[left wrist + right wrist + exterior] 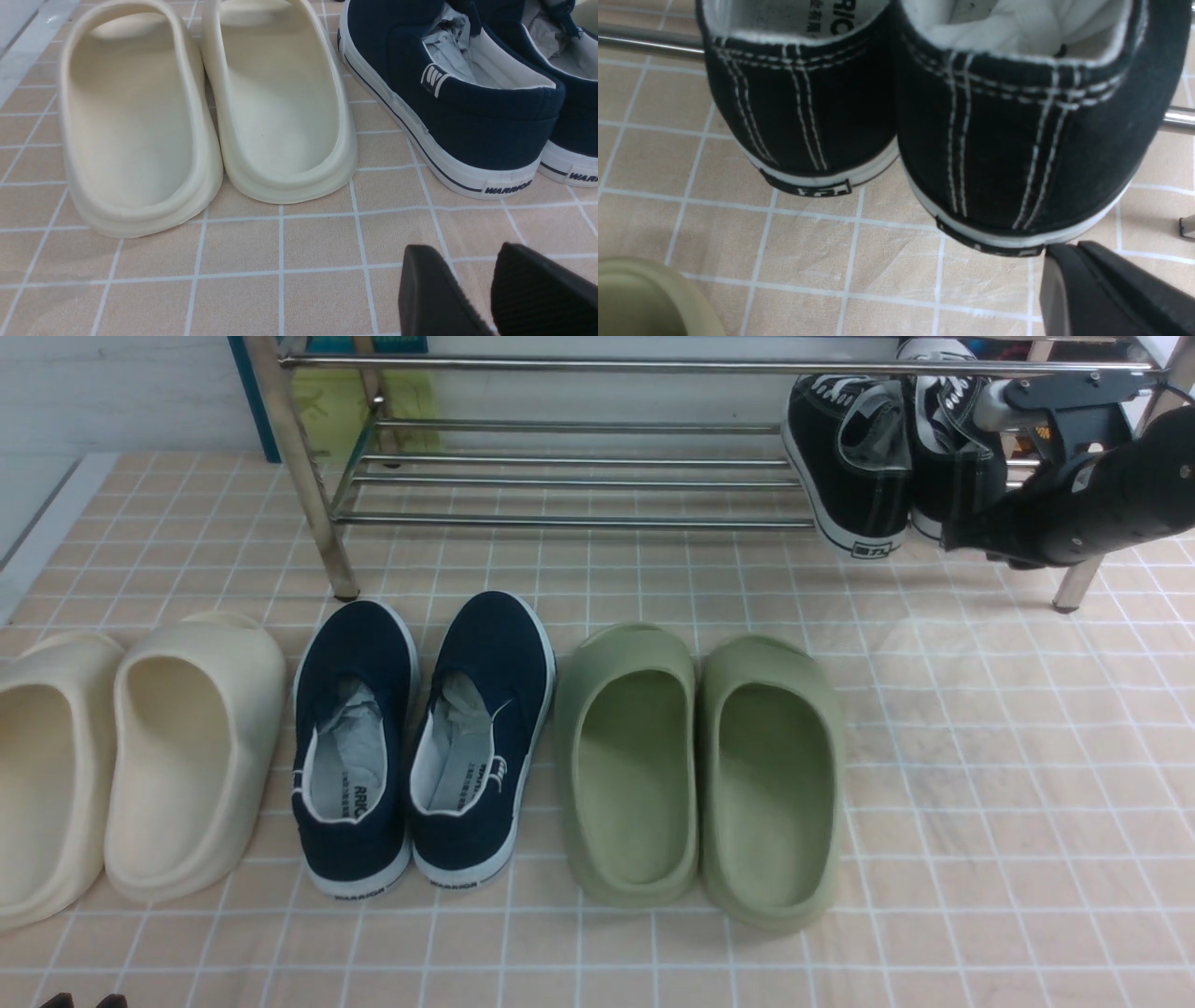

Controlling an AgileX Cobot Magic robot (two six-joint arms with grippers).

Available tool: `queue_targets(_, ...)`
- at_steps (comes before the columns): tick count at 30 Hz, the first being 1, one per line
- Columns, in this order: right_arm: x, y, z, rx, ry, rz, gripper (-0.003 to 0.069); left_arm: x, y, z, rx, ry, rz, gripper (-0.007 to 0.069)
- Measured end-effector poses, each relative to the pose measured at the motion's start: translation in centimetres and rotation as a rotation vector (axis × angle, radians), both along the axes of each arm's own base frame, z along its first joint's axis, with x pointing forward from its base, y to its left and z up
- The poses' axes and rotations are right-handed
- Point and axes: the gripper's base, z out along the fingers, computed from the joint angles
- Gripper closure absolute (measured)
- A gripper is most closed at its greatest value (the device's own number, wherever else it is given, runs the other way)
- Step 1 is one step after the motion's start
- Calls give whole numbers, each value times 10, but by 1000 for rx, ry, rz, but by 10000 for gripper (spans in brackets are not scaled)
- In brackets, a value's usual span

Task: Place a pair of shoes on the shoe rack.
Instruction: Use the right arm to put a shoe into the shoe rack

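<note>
Right hand behind black sneakers, toes pointing into rack.

The right arm has a glossy black casing with a small pale label. A grey metal bracket dotted with small screws sits above an orange patch. The left gripper has two matte black, wedge-shaped fingers, one finely ribbed. The right gripper shows as a smooth black wedge.
</note>
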Motion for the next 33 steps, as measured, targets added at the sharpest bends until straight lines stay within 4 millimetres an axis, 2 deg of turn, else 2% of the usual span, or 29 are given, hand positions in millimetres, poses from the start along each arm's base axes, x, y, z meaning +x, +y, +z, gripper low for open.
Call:
queue_targets(2, 0, 0, 0, 8, 4, -8, 620, 0, 0, 0, 0, 0, 0, 385)
queue_targets(7, -4, 0, 6, 45, 36, -43, 502, 0, 0, 0, 0, 0, 0, 385)
queue_targets(8, -4, 0, 6, 46, 38, -44, 496, 0, 0, 0, 0, 0, 0, 385)
queue_targets(9, -8, -1, 11, 47, 55, -47, 449, 0, 0, 0, 0, 0, 0, 385)
queue_targets(13, -19, -2, 29, 30, 54, -42, 347, 0, 0, 0, 0, 0, 0, 385)
queue_targets(19, -29, 2, 60, 14, -38, -10, 312, 0, 0, 0, 0, 0, 0, 385)
queue_targets(23, -31, 17, 59, -23, -38, 60, 344, 0, 0, 0, 0, 0, 0, 385)
queue_targets(31, -25, 45, 14, -128, 121, 224, 638, 0, 0, 0, 0, 0, 0, 385)
queue_targets(33, -17, 46, 1, -147, 113, 235, 674, 0, 0, 0, 0, 0, 0, 385)
